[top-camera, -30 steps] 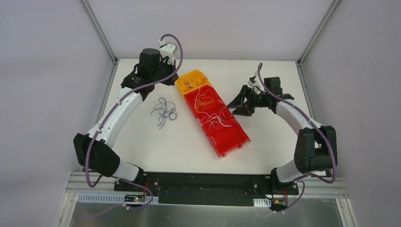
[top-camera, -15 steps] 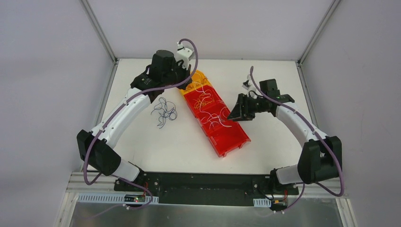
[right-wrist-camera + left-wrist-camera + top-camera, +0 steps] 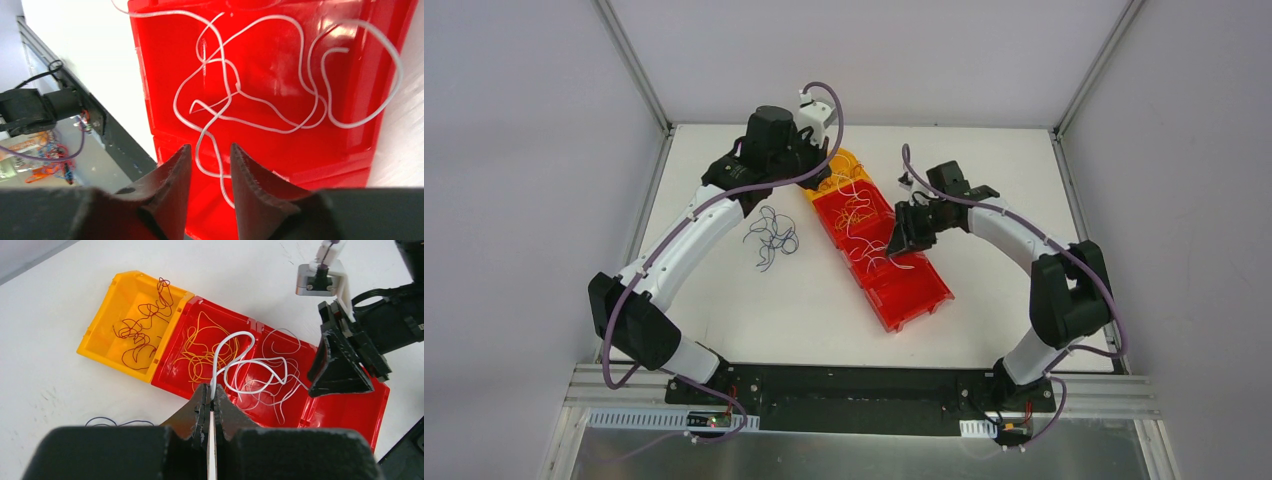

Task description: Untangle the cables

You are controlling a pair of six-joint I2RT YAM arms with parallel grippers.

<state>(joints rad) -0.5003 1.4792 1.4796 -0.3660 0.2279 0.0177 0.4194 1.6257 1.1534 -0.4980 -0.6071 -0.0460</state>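
A row of bins lies across the table. The yellow bin [image 3: 100, 335] holds dark red cables [image 3: 142, 325]. A red bin [image 3: 172, 371] holds orange-yellow cables [image 3: 200, 350]. The red bin beside it [image 3: 360, 75] holds white cables [image 3: 240, 95]. Dark blue cables [image 3: 769, 238] lie loose on the table to the left. My left gripper [image 3: 211, 390] is shut on a white cable [image 3: 235, 342] that loops up from the bins. My right gripper [image 3: 210, 150] is open just above the white cables, with one strand between its fingers.
A further red bin [image 3: 914, 295] ends the row at the near side. The right gripper [image 3: 902, 238] hangs over the bins close to the left arm's wrist [image 3: 774, 140]. Frame posts stand at the table's far corners.
My right arm has swung left from beside the bins to over the white cables. My left arm moved right over the yellow bin, then held still.
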